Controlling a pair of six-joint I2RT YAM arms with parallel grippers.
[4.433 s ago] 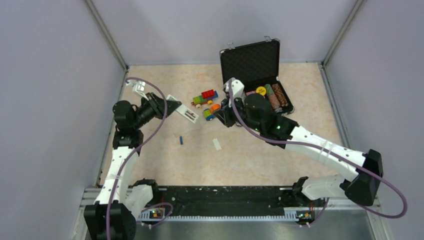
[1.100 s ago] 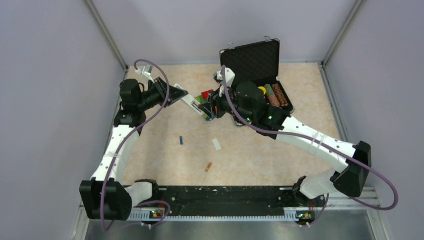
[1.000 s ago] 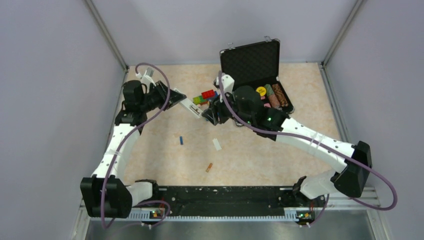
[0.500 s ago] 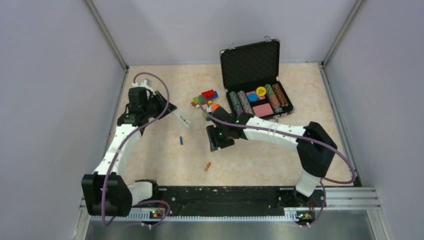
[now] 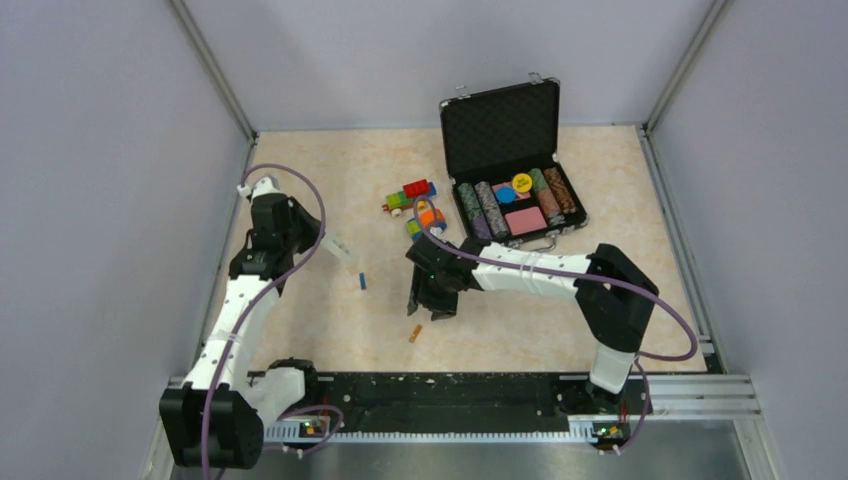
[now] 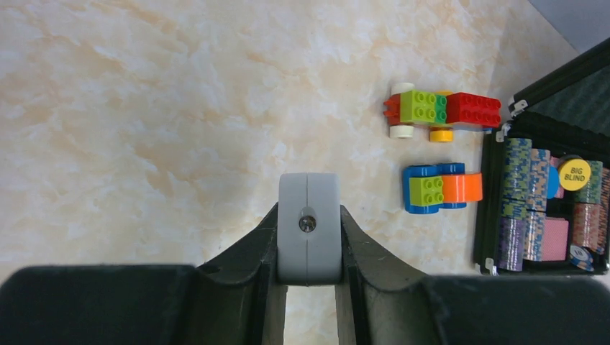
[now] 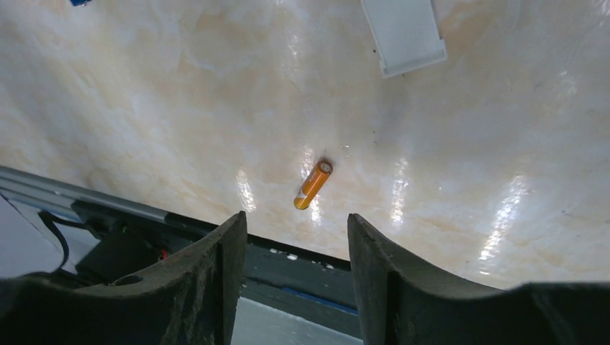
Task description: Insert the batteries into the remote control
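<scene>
Hovering my right claw (image 7: 296, 233), spread, over the orange battery (image 7: 313, 185) near the front edge, I judge this the pickup step, so next I must lower and close, while my left claw (image 6: 309, 223) pinches the remote (image 6: 308, 251) near the left edge.

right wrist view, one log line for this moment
left gripper: shut on remote control | right gripper: open, aimed at orange battery, apart | blue battery: loose on table

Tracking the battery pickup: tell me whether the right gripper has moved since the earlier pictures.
Yes. The right gripper has drawn back from the black case toward the front rail and now hovers open over the orange battery.
</scene>
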